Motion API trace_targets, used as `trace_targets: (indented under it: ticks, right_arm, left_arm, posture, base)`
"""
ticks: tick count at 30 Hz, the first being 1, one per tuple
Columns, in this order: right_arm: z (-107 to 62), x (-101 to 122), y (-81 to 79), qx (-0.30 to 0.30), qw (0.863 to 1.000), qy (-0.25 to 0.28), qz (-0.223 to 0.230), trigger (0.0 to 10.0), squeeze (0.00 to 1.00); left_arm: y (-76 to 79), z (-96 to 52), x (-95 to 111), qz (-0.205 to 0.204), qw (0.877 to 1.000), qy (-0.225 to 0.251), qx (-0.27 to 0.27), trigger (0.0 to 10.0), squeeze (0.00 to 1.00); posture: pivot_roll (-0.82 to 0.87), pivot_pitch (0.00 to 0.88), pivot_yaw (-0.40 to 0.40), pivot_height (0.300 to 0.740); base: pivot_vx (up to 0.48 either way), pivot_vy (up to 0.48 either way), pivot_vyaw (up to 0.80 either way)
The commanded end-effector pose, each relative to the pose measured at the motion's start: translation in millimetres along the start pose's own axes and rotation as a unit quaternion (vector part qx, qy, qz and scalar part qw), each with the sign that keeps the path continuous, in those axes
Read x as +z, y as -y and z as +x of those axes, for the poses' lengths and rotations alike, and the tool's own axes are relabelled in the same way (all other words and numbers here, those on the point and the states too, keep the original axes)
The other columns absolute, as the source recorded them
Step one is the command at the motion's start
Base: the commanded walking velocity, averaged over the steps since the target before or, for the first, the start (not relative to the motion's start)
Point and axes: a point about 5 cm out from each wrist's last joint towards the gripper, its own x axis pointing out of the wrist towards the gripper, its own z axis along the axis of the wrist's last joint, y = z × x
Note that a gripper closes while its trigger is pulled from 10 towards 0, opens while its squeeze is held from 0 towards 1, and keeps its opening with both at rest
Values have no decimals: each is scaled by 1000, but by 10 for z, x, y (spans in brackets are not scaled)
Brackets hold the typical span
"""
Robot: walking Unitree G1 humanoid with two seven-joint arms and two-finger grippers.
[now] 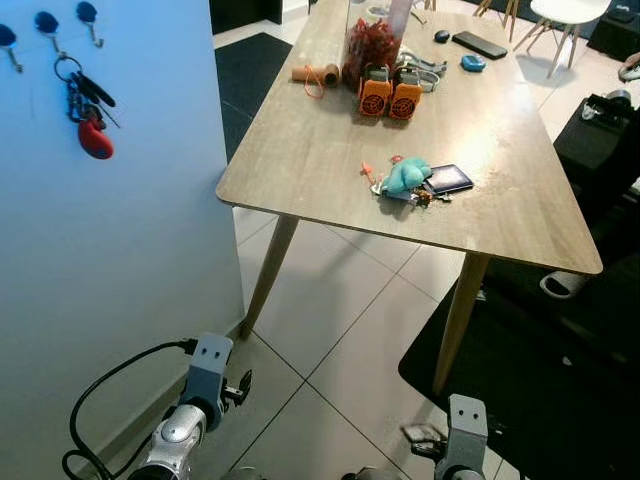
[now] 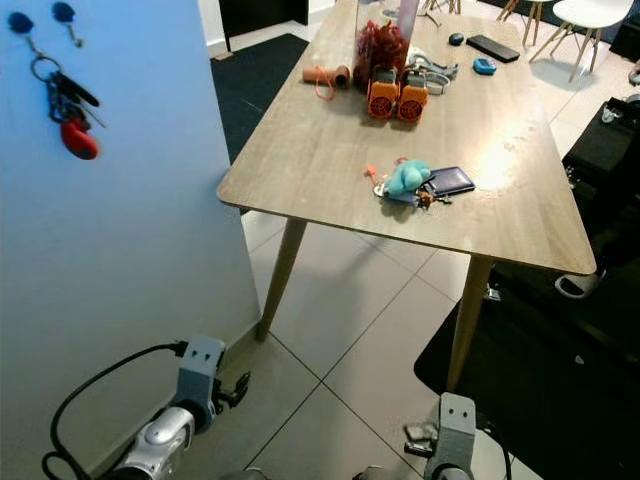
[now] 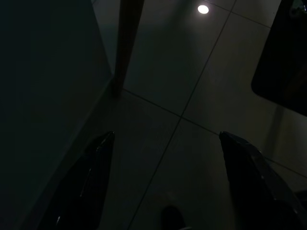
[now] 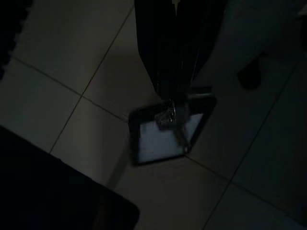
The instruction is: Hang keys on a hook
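Hanging low over the tiled floor (image 1: 330, 330), both arms are moving at the bottom of the head views: the left gripper (image 3: 165, 191) has its two black fingers spread wide above the tiles beside a table leg (image 3: 125, 43), while the right gripper (image 4: 175, 62) has its fingers pressed together, a small metal ring and a dark-framed tile-like square showing just past their tips in the dim wrist view. A black cable (image 1: 110, 385) loops from the left arm near the foot of the pale blue wall (image 1: 120, 260). Beyond the arms stands the wooden table (image 1: 300, 150), which carries a teal plush keychain with keys (image 1: 404, 178) beside a dark card wallet (image 1: 449, 179), with two orange gadgets (image 1: 389, 95), a clear container (image 1: 374, 40) and a black phone (image 1: 479, 44) farther back. High on the wall, well apart from both grippers, a key bunch with a red fob (image 1: 86, 112) hangs from one of the blue hooks (image 1: 48, 24).
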Motion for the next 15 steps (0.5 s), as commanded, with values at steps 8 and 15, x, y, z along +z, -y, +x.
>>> trace_targets:
  ticks: [8, 15]
  right_arm:
    - [-8, -28, -32, 16, 999, -3, -31, 10000, 0]
    - [-3, -19, -76, 32, 998, -4, -49, 10000, 0]
  left_arm:
    - [20, -12, -37, -3, 1000, -4, 2, 10000, 0]
    - [12, -10, -36, -3, 1000, -6, 6, 10000, 0]
  posture:
    - [73, 45, -52, 740]
    - [69, 35, -50, 740]
  base:
    - [0, 0, 800]
    - [0, 0, 800]
